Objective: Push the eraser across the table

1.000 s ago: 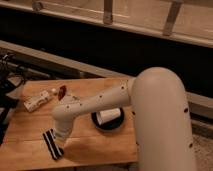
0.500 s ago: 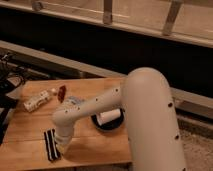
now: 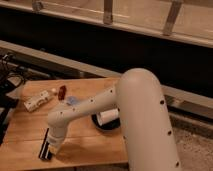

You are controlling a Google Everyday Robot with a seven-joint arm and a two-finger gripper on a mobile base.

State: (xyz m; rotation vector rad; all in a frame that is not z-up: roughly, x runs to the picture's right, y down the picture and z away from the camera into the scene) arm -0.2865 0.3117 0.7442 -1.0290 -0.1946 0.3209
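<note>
The eraser point(image 3: 45, 148), a small flat black block with pale stripes, lies near the front left of the wooden table point(image 3: 95, 145). My white arm reaches down from the right. Its wrist hangs right over the eraser, and the gripper point(image 3: 51, 148) sits at the eraser's right side, touching or almost touching it. The wrist hides the fingers.
A white box-like item point(image 3: 37, 101) lies at the table's back left, with a small red object point(image 3: 62, 91) and a bluish one point(image 3: 73, 100) beside it. A black round dish point(image 3: 105, 120) holding a white thing sits mid-right, partly behind my arm. The table's front edge is close to the eraser.
The arm's end has come down a little and the eraser is in about the same place; the big arm link has swung further across the right of the view.
</note>
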